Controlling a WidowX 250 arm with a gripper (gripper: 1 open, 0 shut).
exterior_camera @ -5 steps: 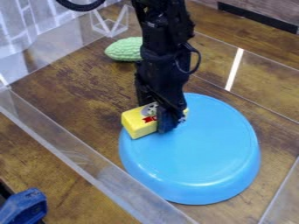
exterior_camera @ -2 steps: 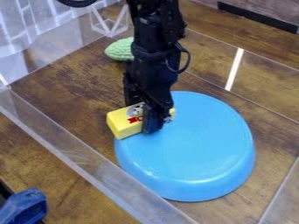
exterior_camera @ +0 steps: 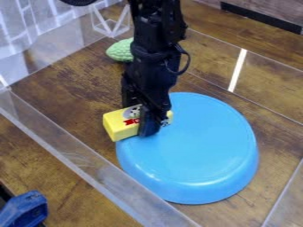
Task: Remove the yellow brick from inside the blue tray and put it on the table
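Now gripper (exterior_camera: 144,120) clamped on yellow brick (exterior_camera: 120,124), seemingly partly past blue tray (exterior_camera: 196,160) rim, tray interior otherwise bare

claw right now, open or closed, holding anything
claw: closed on the yellow brick, by the blue tray's left rim.

Black arm (exterior_camera: 154,53) upright, jaws downward, clamped.

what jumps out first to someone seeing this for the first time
The big blue tray fills the table at lower right. At its left rim, the black arm's fingers grip the yellow brick, which sits partly outside the tray. A bumpy green object lies behind.
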